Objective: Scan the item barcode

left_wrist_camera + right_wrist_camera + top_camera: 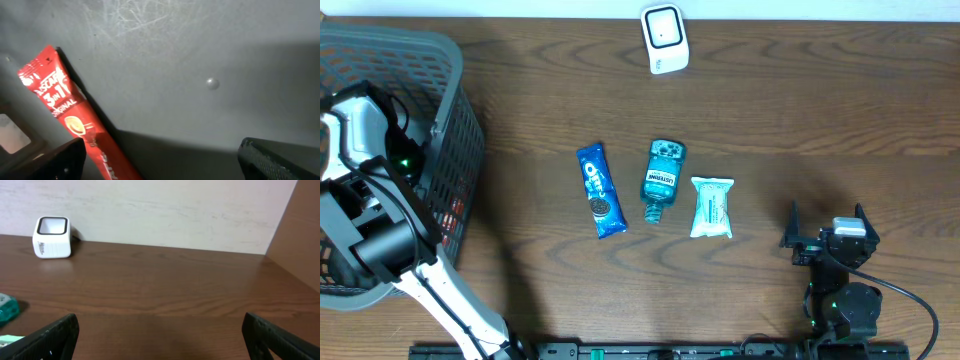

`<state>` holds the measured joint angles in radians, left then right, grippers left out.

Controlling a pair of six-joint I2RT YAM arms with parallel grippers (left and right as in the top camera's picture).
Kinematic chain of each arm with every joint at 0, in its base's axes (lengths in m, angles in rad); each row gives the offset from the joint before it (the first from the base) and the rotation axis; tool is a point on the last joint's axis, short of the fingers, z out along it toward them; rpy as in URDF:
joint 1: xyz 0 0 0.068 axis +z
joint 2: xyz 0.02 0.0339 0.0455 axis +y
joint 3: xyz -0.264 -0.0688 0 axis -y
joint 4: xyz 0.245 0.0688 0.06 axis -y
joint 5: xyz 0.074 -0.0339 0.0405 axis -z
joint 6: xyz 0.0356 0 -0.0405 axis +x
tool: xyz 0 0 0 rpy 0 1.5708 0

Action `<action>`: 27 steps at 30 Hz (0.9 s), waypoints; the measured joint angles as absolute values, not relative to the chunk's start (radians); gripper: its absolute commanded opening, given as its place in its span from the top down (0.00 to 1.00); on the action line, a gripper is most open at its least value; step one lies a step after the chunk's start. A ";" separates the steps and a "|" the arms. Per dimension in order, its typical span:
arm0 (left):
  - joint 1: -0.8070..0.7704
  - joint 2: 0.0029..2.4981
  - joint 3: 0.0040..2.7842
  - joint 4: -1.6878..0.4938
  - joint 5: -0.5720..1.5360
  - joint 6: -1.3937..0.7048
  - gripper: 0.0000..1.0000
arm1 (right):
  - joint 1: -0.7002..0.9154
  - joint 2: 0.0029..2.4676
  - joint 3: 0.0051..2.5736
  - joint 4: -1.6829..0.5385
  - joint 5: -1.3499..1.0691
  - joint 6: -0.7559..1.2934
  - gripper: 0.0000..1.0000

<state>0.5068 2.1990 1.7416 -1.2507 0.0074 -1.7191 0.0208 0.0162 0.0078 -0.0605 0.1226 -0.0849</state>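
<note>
My left gripper (160,150) is down inside the grey basket (455,140), open, its fingers spread wide just above the basket floor (210,45). A red Nescafe 3-in-1 stick (65,107) lies on that floor, running down beside the left finger (55,162) into the gap, not gripped. On the table lie a blue Oreo pack (601,190), a teal Listerine bottle (661,178) and a white wipes pack (711,206). The white barcode scanner (664,38) stands at the back edge. My right gripper (826,218) hovers open and empty at the front right.
The left arm (380,240) reaches over the basket rim at the far left. In the right wrist view the scanner (51,237) stands far left against a pale wall, with bare wood in front of the gripper (160,327).
</note>
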 measured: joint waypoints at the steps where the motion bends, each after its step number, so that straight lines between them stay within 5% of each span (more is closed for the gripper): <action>1: 0.504 2.199 1.741 -1.253 0.003 -1.720 0.02 | 0.021 0.016 0.008 -0.060 0.123 -0.085 0.01; 13: 0.482 2.191 1.723 -1.245 -0.011 -1.732 0.02 | 0.021 0.016 0.008 -0.060 0.123 -0.085 0.01; 27: 0.403 2.103 1.536 -0.967 -0.136 -1.746 0.02 | 0.021 0.016 0.008 -0.060 0.123 -0.085 0.01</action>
